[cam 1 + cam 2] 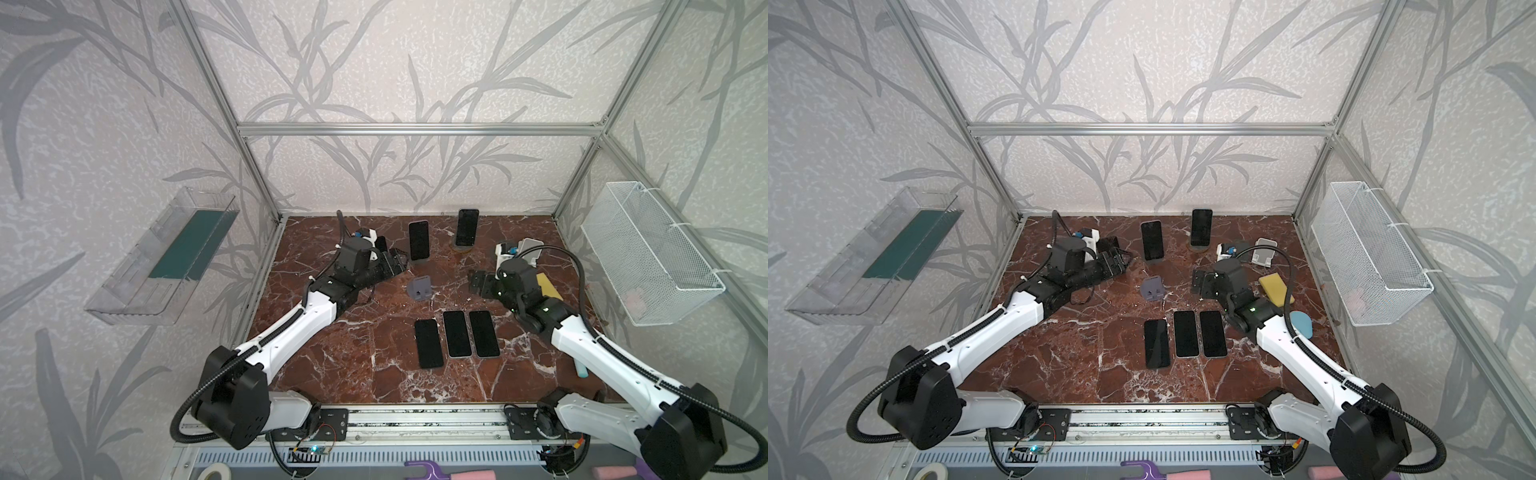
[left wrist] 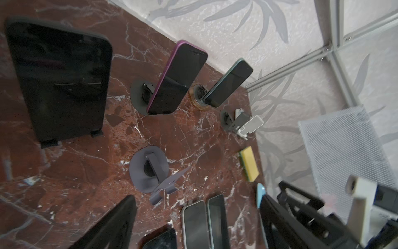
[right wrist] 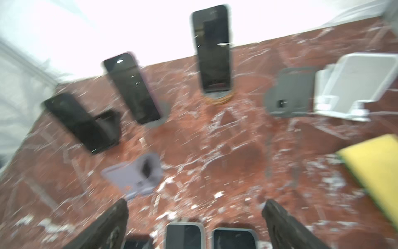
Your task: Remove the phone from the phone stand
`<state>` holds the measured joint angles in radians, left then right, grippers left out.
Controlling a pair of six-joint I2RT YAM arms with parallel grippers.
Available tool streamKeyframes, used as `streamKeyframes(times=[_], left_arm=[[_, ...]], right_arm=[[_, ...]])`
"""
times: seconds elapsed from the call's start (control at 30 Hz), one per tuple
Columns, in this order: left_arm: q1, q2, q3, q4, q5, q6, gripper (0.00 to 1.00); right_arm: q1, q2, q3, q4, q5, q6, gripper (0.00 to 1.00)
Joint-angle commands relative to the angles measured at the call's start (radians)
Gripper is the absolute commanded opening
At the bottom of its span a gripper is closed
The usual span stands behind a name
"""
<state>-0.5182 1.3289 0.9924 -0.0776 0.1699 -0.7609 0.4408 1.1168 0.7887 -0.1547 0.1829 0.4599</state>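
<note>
Nearest you, toward the front edge of the marble tabletop (image 1: 353, 374), a row of three phones (image 1: 456, 333) lies flat, screens up, side by side. Just beyond them, mid-table, the purple-grey stand (image 1: 419, 289) is empty. Your right gripper (image 1: 472, 283) hangs to the right of that stand, fingers spread wide with nothing between them. A yellow sponge (image 1: 548, 284) lies past that arm, by the right edge. Your left gripper (image 1: 397, 264) sits farther back on the left, jaws apart and holding nothing. It is just beside the black phone (image 2: 60, 82), which is propped in its black stand (image 2: 95, 133) toward the back-left corner. Along the back edge, the purple-edged phone (image 1: 418, 240) leans in a dark stand (image 2: 137, 97), and the teal phone (image 1: 467, 227) leans in a round wooden stand (image 1: 462, 249). Toward the back-right corner, a grey stand (image 3: 290, 92) and a white stand (image 3: 353, 86) hold no phone.
</note>
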Motion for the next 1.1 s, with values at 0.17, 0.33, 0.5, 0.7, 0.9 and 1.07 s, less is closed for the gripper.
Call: streamKeyframes(times=[0.17,0.33,0.5,0.7,0.9,1.07], left_arm=[[-0.259,0.089,0.1,-0.228,-0.642,0.147,0.98],[-0.351,0.219,0.174,-0.234,-0.728,0.01,0.99],[-0.396,0.382,0.309,-0.362,-0.769,-0.101,0.99],[-0.411,0.542,0.481,-0.532,-0.837,-0.171,0.99],[-0.408,0.616,0.54,-0.574,-0.864,-0.186,0.99],[-0.393,0.647,0.524,-0.527,-0.832,-0.174,0.99]], right_arm=[[-0.028,-0.05,-0.191,0.216,0.039,0.006,0.97],[-0.028,-0.128,-0.282,0.267,0.063,0.019,0.98],[-0.028,-0.209,-0.351,0.272,0.117,0.066,0.98],[-0.028,-0.247,-0.384,0.28,0.153,0.091,0.98],[-0.027,-0.212,-0.382,0.286,0.135,0.119,1.0],[-0.029,-0.198,-0.396,0.313,0.126,0.134,1.0]])
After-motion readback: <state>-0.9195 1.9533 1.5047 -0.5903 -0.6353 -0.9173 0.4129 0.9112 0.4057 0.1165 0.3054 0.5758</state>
